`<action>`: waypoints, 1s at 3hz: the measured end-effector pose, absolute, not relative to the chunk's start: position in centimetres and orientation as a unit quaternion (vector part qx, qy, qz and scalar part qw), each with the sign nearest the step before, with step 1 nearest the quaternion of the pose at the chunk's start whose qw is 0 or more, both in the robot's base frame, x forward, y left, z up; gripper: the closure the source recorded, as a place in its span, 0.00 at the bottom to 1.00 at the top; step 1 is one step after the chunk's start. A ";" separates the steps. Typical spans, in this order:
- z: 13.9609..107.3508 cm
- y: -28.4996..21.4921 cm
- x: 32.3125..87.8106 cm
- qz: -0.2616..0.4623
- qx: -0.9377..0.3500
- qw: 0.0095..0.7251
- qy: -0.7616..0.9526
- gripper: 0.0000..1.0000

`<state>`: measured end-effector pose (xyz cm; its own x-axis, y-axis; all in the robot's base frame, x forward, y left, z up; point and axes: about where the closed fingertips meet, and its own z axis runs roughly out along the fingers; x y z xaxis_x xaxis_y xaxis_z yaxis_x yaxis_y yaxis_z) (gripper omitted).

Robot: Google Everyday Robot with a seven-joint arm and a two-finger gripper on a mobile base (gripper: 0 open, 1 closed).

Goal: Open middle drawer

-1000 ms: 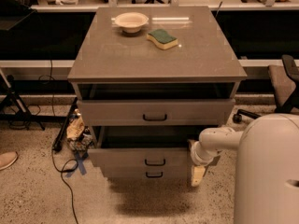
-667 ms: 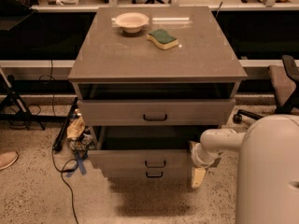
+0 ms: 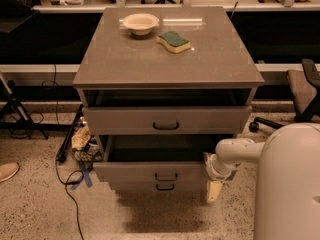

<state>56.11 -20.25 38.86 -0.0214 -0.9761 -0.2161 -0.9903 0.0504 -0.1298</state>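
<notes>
One gripper (image 3: 214,190) hangs beside the pulled-out middle drawer (image 3: 135,172).

You have the bowl (image 3: 140,23) at the back of the cabinet top (image 3: 125,59), with the sponge (image 3: 173,41) just right of it and nearer you. Below, the middle drawer (image 3: 125,172) juts out between the top drawer (image 3: 115,121) and the bottom drawer (image 3: 131,186). The gripper (image 3: 214,190) hangs just beside its right front corner.

This looks like an office or lab: a wheeled office chair (image 3: 304,90), long benches (image 3: 45,68) and loose cables (image 3: 64,184) on a speckled floor (image 3: 35,214). The pincer (image 3: 214,189) hangs at the cabinet's (image 3: 167,59) lower right.
</notes>
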 end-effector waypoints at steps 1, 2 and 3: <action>38.9 -20.3 56.1 0.029 -0.688 0.124 0.714 0.00; 38.7 -20.5 52.9 0.039 -0.680 0.125 0.721 0.00; 38.8 -20.5 51.2 0.042 -0.675 0.128 0.726 0.19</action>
<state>51.21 -20.51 38.81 -0.0563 -0.9685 -0.2425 -0.9901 0.0854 -0.1114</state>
